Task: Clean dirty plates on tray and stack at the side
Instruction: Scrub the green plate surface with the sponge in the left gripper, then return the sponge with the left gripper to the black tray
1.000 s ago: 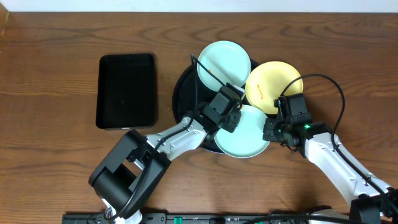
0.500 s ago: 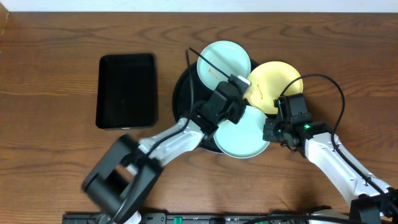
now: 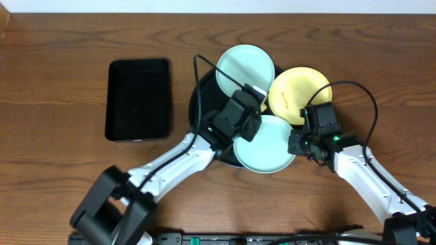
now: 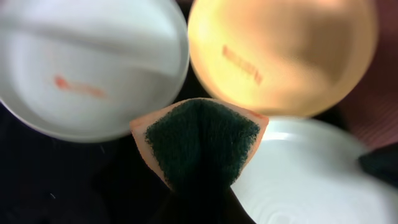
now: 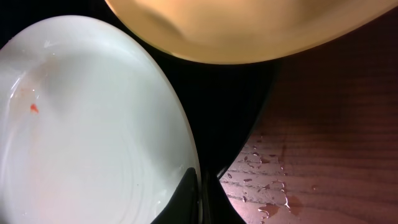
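**Risk of a plate skidding or tipping off the tray**

Crowded on the round black tray (image 3: 197, 102), all three plates: far mint plate (image 3: 245, 69) ahead-left of the left claw (image 3: 251, 105), yellow plate (image 3: 300, 92) ahead-right of it, near mint plate (image 3: 269, 146) just below and behind it. Small reddish-brown smudges on each.

Pinched in the left claw, a green-faced sponge (image 4: 200, 140), poised over the gap between the three rims. Pressed together at the near mint plate's right edge, the right claw (image 5: 200, 186), apparently nipping that thin rim.

Likely trouble:
- Hard scrubbing on the yellow plate, lapping over the tray's rim and unsteadied, enough to slide or tilt it.
- Wet glaze under the right claw, with droplets on the tabletop (image 5: 292, 155) just beside it, enough to lose the grip.
- Sponge pressure near touching rims, enough to knock neighbouring plates.
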### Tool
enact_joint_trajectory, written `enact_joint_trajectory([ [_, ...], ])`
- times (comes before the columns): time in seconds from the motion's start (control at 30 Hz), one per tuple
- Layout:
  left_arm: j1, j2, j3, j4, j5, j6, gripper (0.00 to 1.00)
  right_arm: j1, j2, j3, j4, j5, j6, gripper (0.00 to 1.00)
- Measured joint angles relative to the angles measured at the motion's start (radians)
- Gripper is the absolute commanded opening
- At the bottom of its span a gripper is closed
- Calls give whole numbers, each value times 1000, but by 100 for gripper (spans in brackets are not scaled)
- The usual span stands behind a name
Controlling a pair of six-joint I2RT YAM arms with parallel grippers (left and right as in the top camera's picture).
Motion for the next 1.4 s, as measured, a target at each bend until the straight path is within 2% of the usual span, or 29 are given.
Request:
enact_joint_trajectory([
  [0.67,-38,176,-15,129,-3,-3,8,0,0,0,0,0,0,1],
  [1.0,-38,198,-17,322,-3,-4,7,0,0,0,0,0,0,1],
  [1.1,-38,173,-18,354,-3,-3,8,0,0,0,0,0,0,1],
  [1.23,-26,44,-19,324,-14,-3,8,0,0,0,0,0,0,1],
  [1.4,76,-182,-18,153,-64,-5,8,1,-17,19,-36,-11,-2,1],
])
